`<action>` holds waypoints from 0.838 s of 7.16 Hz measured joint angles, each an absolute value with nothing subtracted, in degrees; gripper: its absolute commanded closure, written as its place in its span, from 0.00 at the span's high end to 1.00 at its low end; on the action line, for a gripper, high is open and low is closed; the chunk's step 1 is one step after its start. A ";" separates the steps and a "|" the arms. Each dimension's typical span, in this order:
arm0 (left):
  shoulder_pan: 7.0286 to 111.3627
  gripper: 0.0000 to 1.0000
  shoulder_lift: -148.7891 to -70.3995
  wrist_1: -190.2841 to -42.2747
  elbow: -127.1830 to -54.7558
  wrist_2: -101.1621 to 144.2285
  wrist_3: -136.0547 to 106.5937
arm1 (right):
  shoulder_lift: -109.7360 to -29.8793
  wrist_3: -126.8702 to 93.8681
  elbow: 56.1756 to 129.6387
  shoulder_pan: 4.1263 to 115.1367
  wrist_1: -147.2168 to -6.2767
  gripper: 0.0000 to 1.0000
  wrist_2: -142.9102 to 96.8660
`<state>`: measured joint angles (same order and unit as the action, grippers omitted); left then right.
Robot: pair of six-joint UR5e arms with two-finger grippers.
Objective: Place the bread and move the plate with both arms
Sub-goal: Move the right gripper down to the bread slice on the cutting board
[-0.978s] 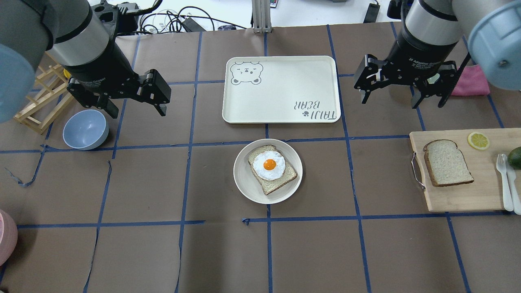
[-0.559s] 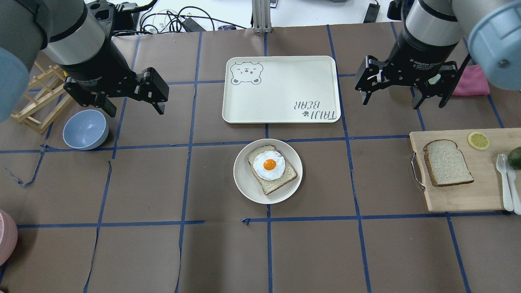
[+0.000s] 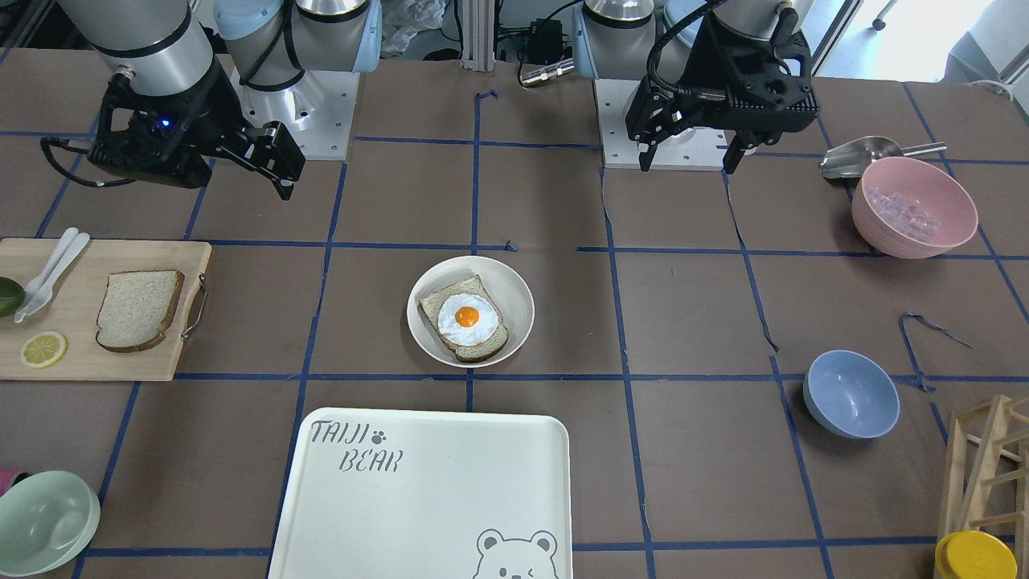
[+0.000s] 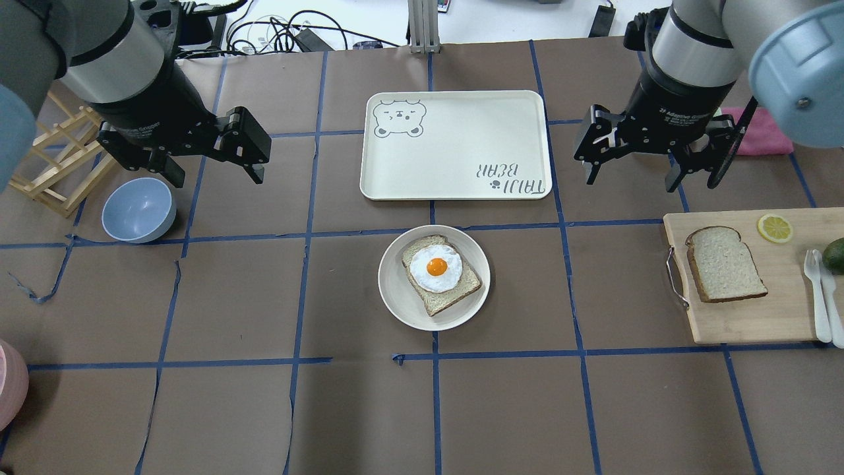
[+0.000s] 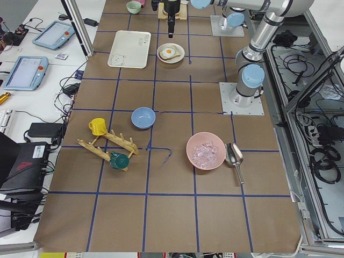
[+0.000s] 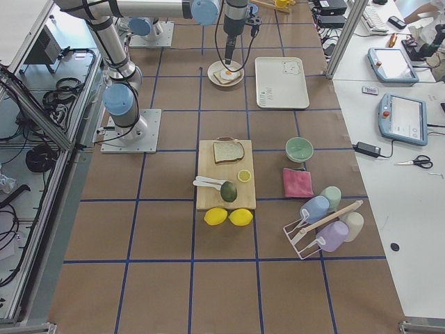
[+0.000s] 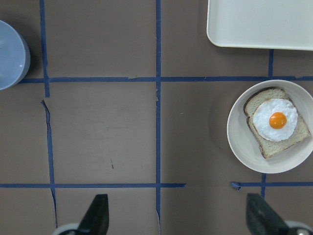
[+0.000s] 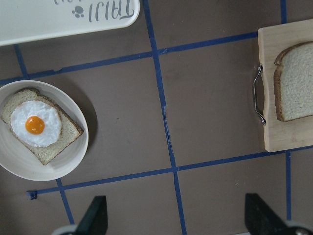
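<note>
Right black two-finger gripper [image 4: 632, 181]: fingers wide apart, empty. It has dipped a little in the last second and hangs high, right of the round cream-white plate [image 4: 394, 309]. Left black two-finger gripper [image 4: 217, 179]: spread, empty, staying left of plate. Plain brown-crusted bread slice [image 4: 725, 264] lies untouched on a wooden board [image 4: 738, 323], well right of plate. Likely the reach for it is only beginning.

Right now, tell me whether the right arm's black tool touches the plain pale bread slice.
Apart. The overhead view shows brown table between the right tool and the bread slice on its wooden board.
</note>
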<state>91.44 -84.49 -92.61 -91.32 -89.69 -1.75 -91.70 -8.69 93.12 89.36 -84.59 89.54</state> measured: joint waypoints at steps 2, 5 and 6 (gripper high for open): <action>91.30 1.00 -84.95 -92.60 -91.33 -89.83 -1.67 | -89.67 -6.89 94.46 88.46 -86.60 0.82 90.96; 91.09 1.00 -85.51 -92.65 -91.49 -89.82 -1.46 | -84.33 -0.42 95.55 81.40 -91.12 0.77 93.94; 90.97 1.00 -85.59 -92.72 -91.78 -89.81 -1.33 | -82.57 1.91 96.30 78.97 -93.32 0.77 94.07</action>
